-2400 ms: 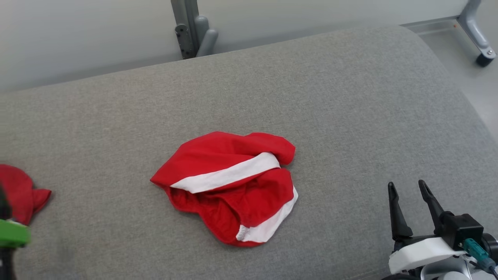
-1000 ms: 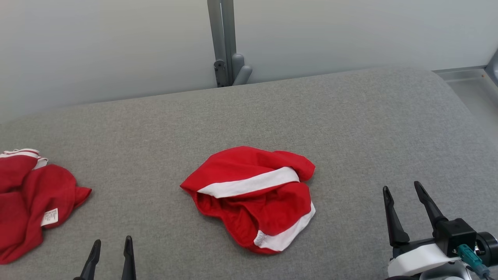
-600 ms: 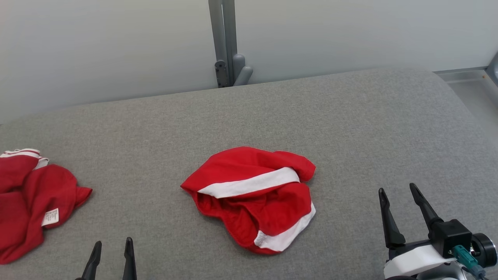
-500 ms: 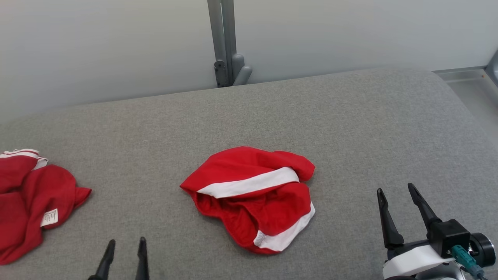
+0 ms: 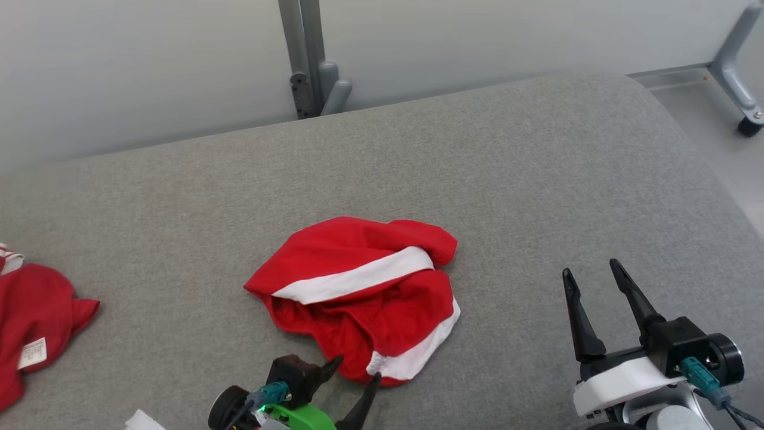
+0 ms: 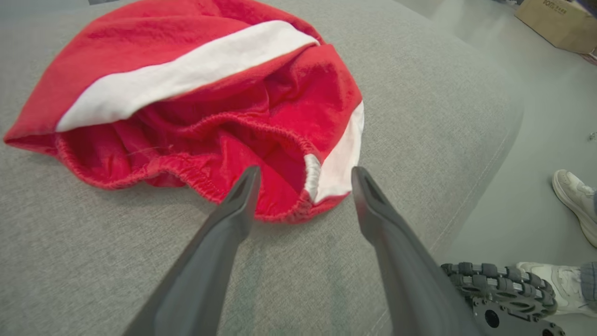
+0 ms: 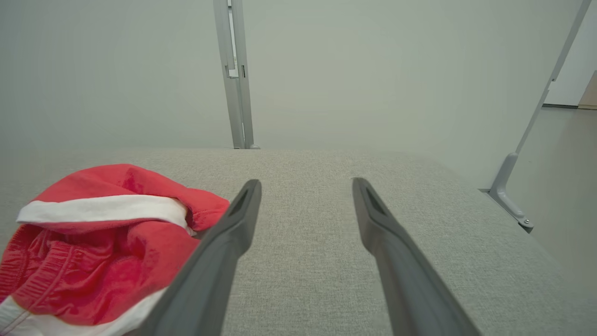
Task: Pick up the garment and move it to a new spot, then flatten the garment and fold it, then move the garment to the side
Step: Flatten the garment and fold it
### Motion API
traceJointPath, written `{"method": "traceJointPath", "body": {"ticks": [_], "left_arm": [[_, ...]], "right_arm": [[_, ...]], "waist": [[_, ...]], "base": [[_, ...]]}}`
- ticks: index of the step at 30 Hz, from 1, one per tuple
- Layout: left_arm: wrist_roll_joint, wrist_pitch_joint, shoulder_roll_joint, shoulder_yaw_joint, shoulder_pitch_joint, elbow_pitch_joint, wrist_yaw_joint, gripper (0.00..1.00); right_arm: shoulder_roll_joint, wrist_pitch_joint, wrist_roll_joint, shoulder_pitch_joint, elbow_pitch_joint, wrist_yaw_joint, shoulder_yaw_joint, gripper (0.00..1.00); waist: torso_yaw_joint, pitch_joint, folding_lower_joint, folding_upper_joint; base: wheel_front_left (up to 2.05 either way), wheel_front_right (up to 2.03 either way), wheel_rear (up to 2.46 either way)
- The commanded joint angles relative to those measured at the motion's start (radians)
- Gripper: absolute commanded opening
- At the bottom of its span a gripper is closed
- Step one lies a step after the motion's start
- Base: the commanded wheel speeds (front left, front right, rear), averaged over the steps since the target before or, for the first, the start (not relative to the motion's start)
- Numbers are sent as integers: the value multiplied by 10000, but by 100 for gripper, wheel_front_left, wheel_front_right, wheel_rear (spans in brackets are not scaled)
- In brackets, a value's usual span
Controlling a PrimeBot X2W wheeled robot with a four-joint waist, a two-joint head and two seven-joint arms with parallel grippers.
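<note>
The garment (image 5: 358, 292) is a crumpled red pair of shorts with white stripes, lying mid-surface on the grey cushion (image 5: 507, 167). My left gripper (image 5: 356, 368) is open at the garment's near edge, its fingers either side of the elastic hem. In the left wrist view the garment (image 6: 186, 98) spreads ahead of the open left gripper (image 6: 303, 172), whose tips straddle the hem by the white stripe. Right of the garment, my right gripper (image 5: 588, 270) is open and holds nothing. The right wrist view has the garment (image 7: 102, 233) at lower left of the right gripper (image 7: 305, 183).
A second red garment (image 5: 30, 322) with a white label lies at the cushion's left edge. A grey metal post (image 5: 307, 54) stands behind the cushion, and a frame leg with a caster (image 5: 746, 119) at the far right. A person's white shoe (image 6: 576, 200) is on the floor.
The head camera has shifted, sliding the scene left and up. My left gripper has swung in from the lower left to the garment's near hem. The right gripper stays about where it was.
</note>
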Motion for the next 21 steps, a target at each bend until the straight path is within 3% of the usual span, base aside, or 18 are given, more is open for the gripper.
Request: {"method": "traceJointPath", "body": {"ticks": [1,8,10,11,12,13,14,21], "left_arm": [[-74,123,122,11,-173,226,17,100],[-287,271,41,81,-627,1471,58,100],[-216,340,71,-13,-744,1722,53,79],[-296,375,38,-47,-762,1838,48,76],[-371,415,0,-96,-779,1938,42,48],[-400,452,-10,-155,-827,1978,37,31],[-456,458,-17,-200,-870,2007,32,0],[-1218,336,-234,23,-1555,858,5,0]], "right_arm": [[32,-30,30,-70,43,-3,15,100],[95,-30,58,-173,106,-3,-127,100],[109,-30,44,-176,123,-3,-197,100],[115,-30,42,-189,130,-3,-211,100],[117,-30,42,-202,137,-3,-233,100],[119,-30,53,-208,139,-3,-259,100],[125,-30,70,-212,137,-3,-273,100],[135,-30,260,-212,161,-3,-264,100]], "waist": [[-437,295,0,116],[-1061,493,0,116],[-1157,509,0,116],[-1202,513,0,116],[-1234,514,0,116],[-1258,515,0,116],[-1277,514,0,116],[-1293,514,0,116]], "base": [[0,0,0],[0,0,0],[0,0,0],[0,0,0],[0,0,0],[0,0,0],[0,0,0],[0,0,0]]}}
